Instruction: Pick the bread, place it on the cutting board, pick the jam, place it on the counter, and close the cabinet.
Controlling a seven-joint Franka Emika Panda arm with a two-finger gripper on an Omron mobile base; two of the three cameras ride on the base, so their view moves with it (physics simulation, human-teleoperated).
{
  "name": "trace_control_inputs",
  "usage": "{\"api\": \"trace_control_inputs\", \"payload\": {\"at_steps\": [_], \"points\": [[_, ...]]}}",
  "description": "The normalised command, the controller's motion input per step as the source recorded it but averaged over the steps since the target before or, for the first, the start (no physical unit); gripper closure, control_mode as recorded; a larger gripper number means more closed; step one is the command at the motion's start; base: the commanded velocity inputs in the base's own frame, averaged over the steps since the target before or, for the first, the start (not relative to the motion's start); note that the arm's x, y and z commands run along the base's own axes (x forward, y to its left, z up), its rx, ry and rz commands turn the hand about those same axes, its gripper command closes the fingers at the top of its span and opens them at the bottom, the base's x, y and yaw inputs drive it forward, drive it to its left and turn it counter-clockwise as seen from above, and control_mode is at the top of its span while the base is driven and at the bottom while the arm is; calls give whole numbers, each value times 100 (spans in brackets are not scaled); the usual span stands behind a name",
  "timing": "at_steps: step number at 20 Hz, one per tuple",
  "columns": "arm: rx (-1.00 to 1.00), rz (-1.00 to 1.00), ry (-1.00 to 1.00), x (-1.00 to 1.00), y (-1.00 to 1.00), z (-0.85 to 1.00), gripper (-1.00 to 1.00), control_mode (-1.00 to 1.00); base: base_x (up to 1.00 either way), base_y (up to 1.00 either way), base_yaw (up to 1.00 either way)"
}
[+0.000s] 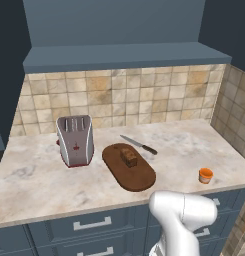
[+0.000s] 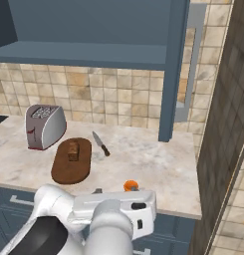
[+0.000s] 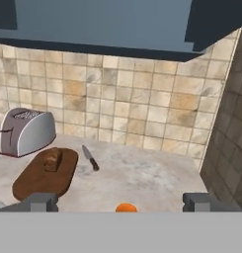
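The bread point(image 1: 129, 157) point(image 3: 52, 159), a small dark brown chunk, lies on the oval cutting board point(image 1: 140, 178) point(image 2: 67, 173) point(image 3: 37, 184) in the middle of the counter point(image 1: 184, 145). The orange jam point(image 1: 206, 175) point(image 2: 130, 186) point(image 3: 126, 208) stands on the counter near its front edge, to the right of the board. My gripper point(image 3: 120, 202) is open still well back from the jam, touching nothing. The cabinet point(image 2: 93, 30) hangs above, and its door point(image 2: 173, 74) stands open, sticking out over the counter.
A silver toaster point(image 1: 74, 140) point(image 2: 44, 127) stands left of the board. A knife point(image 1: 139, 145) point(image 2: 101, 144) lies behind the board. A brown tiled side wall point(image 2: 223, 124) closes the counter's right end. Drawers point(image 1: 94, 225) run below the counter.
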Motion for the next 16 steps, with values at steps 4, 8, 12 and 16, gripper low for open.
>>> {"api": "trace_control_inputs", "payload": {"at_steps": [4,8,12,16], "points": [[0,-10,0,-23,0,35,-100,-100,0,0,0],[0,-9,0,-22,0,30,-100,-100,0,0,0],[0,-9,0,-24,0,27,-100,-100,0,0,0],[0,-10,0,-28,0,26,-100,-100,0,0,0]]}}
